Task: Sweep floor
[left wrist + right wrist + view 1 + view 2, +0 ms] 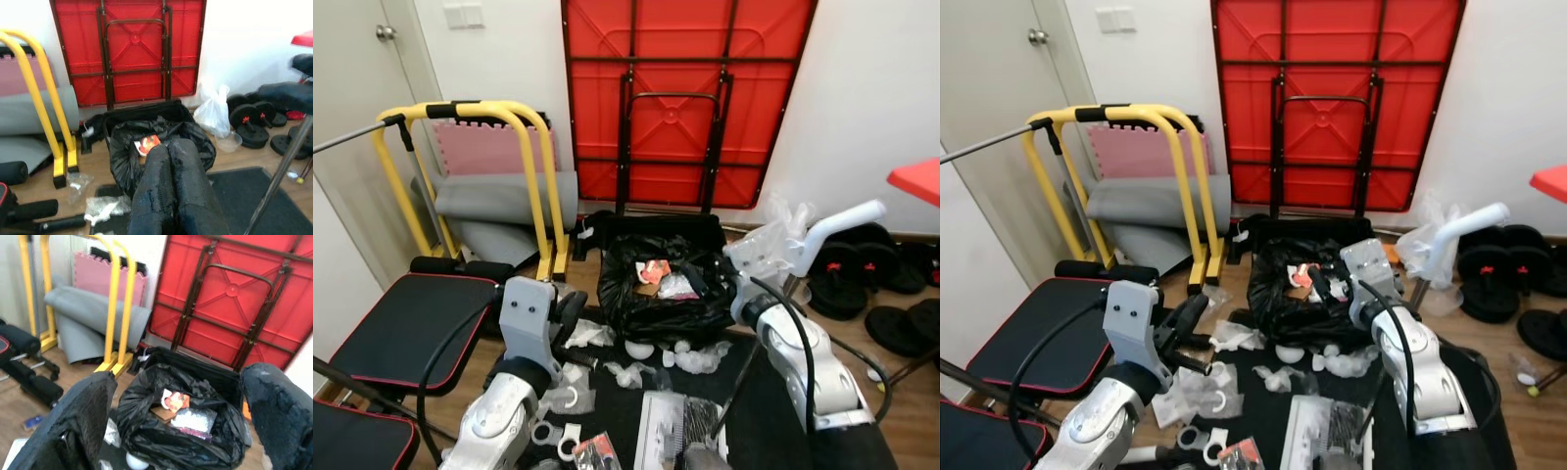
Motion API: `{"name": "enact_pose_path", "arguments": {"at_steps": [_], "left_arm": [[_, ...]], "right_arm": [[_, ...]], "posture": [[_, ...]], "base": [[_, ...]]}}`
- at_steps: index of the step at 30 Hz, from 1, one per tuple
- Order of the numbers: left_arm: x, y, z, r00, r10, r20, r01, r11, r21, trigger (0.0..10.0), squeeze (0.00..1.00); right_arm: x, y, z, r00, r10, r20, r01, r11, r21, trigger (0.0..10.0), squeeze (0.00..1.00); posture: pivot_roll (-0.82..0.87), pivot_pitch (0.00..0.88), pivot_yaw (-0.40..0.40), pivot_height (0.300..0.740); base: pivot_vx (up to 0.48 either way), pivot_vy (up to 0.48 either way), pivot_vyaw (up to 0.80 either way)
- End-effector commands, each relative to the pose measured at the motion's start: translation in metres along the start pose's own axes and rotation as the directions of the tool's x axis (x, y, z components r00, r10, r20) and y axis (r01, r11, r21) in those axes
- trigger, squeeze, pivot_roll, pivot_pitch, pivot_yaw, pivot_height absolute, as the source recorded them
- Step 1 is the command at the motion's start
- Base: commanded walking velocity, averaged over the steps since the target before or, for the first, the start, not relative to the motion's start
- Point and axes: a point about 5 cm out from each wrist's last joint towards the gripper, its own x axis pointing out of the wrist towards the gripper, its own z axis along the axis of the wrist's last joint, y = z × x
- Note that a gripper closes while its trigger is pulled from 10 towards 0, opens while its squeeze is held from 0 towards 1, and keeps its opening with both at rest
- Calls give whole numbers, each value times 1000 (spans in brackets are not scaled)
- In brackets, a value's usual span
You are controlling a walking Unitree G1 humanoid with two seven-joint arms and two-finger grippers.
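Note:
A black bin bag (661, 299) stands open on the floor against a dark case, holding a red-and-white wrapper (174, 401) and a clear packet. White crumpled scraps (697, 358) and plastic bits lie on the dark mat (769, 411) in front of it. My left gripper (1190, 318) is shut and empty, low on the bag's left, pointing toward it. My right gripper (1324, 284) is open with its fingers (88, 406) wide apart, held at the bag's right rim just above the rubbish.
A red folded table (680, 98) leans on the back wall. A yellow frame (533, 176), grey and pink mats and a black bench (406, 328) crowd the left. Weight plates (862, 269), a white curved handle (842, 225) and a clear plastic bag (213, 112) stand to the right.

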Motion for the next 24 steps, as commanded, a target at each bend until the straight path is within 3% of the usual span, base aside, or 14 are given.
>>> {"name": "enact_pose_path", "arguments": {"at_steps": [1, 16, 24], "left_arm": [[-2, -3, -7, 998, -42, -39, 42, 999, 5, 10000, 0], [-4, -5, -6, 997, -63, -51, 64, 998, 23, 10000, 0], [-5, -5, -6, 996, -70, -53, 71, 997, 23, 10000, 0]], "right_arm": [[2, -1, -3, 1000, -17, -25, 18, 1000, 8, 10000, 0], [-5, -34, -29, 961, -239, -140, 239, 971, -20, 10000, 0], [-11, -40, -40, 946, -276, -173, 282, 959, 13, 10000, 0]], "posture": [[-104, 0, -41, 620], [-95, 0, -28, 580], [-97, 2, -25, 560]], "base": [[0, 0, 0], [0, 0, 0], [0, 0, 0]]}}
